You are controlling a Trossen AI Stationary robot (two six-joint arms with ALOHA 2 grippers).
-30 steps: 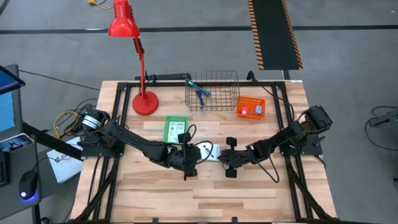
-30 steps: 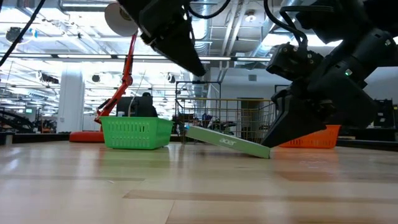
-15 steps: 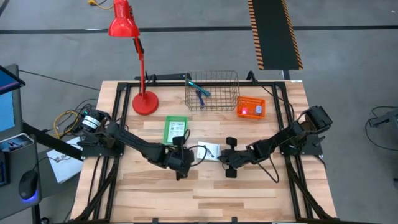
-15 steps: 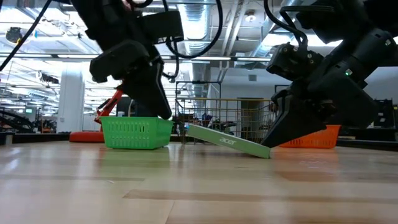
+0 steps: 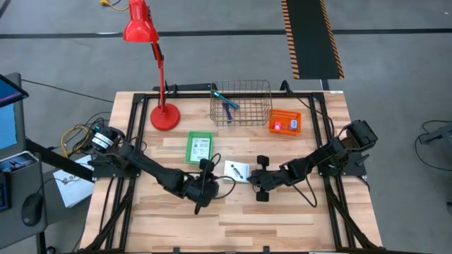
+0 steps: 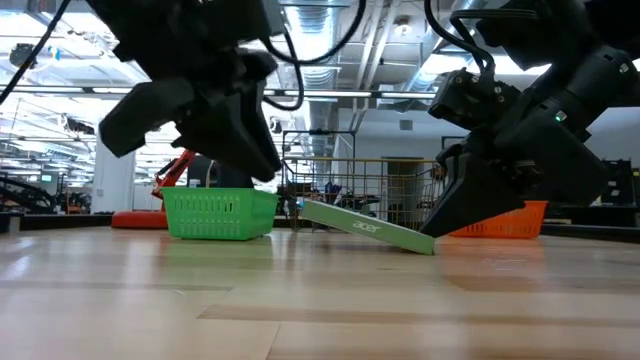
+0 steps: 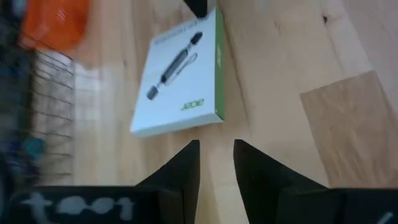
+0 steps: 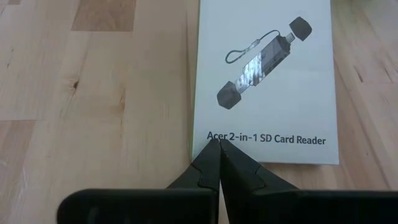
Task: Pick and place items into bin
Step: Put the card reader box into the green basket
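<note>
While the right gripper (image 8: 214,149), fingers pressed together, is lifting one edge of the white card reader box (image 5: 236,170) mid-surface, the left gripper (image 7: 215,152), fingers slightly apart, is hovering nearby toward the front edge.

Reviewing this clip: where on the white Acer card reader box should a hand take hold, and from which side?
Probably by its two long edges, coming from above. The card reader box is thin and flat, and the low view shows it tilted, one end raised off the table away from the right hand, whose fingers are shut at its short edge. The left hand, slightly open, hangs apart from it.
</note>
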